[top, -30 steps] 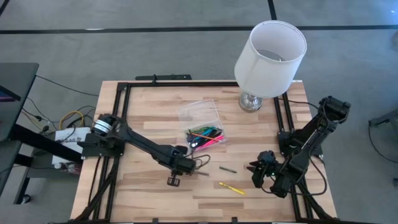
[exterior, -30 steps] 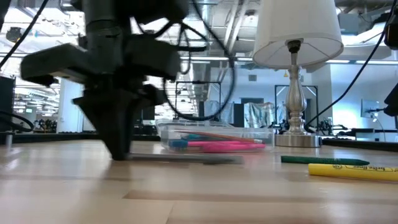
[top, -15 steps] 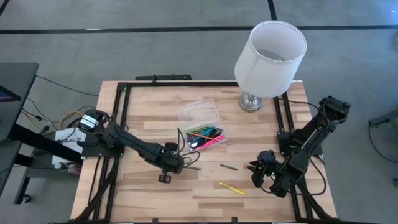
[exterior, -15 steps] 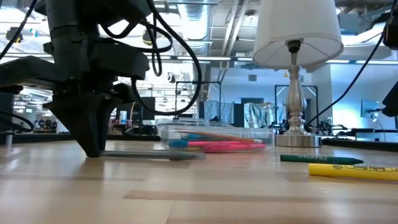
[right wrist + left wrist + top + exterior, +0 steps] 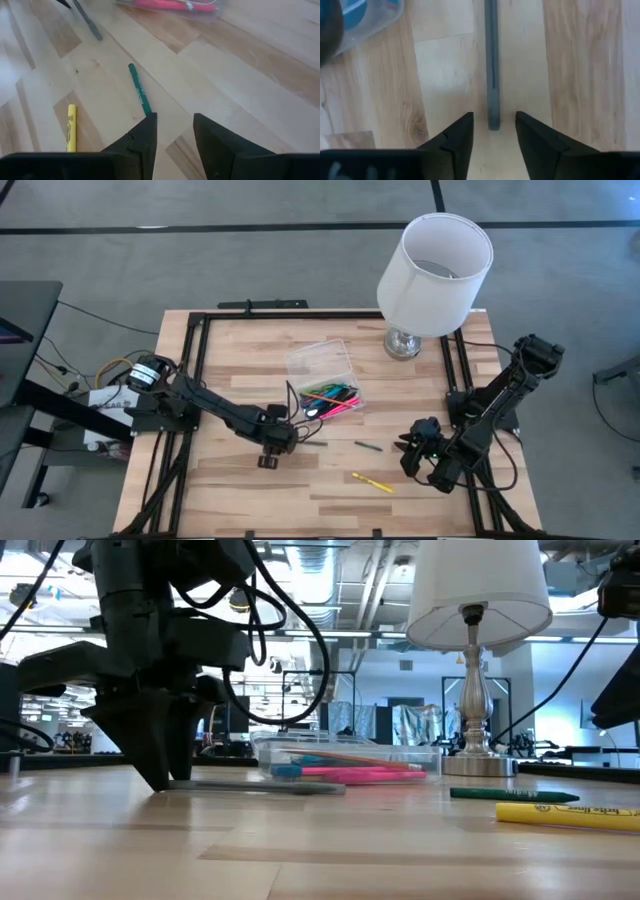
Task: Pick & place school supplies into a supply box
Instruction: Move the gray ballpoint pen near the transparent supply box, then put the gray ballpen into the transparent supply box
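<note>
A grey pencil (image 5: 491, 60) lies flat on the wooden table, just in front of the clear supply box (image 5: 330, 395), which holds pink, green and blue pens. My left gripper (image 5: 493, 120) is open and low over the table. Its fingertips stand on either side of the pencil's near end without touching it. A green crayon (image 5: 138, 90) and a yellow crayon (image 5: 71, 127) lie on the table to the right. My right gripper (image 5: 175, 130) hovers open near them at the table's right side, with nothing between its fingers.
A lamp (image 5: 432, 270) with a white shade stands at the far right of the table. The box's clear lid (image 5: 318, 358) lies open behind the pens. Black rails (image 5: 195, 380) run along the table's left and right sides. Bare wood (image 5: 250, 490) stretches along the near edge.
My left gripper slid toward the table's left edge, dragging the grey pencil along the table. It then opened and let go, and the pencil now rests flat. My right arm shifted slightly toward the table's left.
</note>
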`<state>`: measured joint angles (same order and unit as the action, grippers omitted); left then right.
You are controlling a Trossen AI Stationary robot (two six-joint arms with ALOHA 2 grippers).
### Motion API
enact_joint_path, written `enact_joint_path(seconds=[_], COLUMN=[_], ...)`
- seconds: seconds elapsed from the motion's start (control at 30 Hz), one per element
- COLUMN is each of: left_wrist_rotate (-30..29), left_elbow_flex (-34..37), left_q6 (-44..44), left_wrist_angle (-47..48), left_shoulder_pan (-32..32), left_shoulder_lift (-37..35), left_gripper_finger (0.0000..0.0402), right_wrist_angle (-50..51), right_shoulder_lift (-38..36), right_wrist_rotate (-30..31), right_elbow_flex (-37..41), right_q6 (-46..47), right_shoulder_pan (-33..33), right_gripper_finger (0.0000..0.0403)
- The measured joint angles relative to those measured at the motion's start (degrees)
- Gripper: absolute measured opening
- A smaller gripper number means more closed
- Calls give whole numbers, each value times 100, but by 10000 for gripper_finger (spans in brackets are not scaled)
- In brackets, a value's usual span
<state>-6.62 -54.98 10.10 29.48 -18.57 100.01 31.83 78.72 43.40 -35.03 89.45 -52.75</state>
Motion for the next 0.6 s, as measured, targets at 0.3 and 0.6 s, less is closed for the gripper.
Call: enact_joint_path(seconds=[0.3,0.6], left_wrist_rotate=[-15,0], left_elbow_flex=[-11,-33], left_q6=[138,-76], left_wrist_angle=[-948,-1538], left_shoulder_pan=[23,314], left_shoulder_lift=[-11,205], left_gripper_finger=[165,156], right_wrist_angle=[103,187], right_shoulder_lift=[0,0], right_wrist_rotate=[0,6], right_elbow_flex=[0,1], right_q6=[-147,-160], right_shoulder_pan=[-2,16], right_gripper_finger=[120,120])
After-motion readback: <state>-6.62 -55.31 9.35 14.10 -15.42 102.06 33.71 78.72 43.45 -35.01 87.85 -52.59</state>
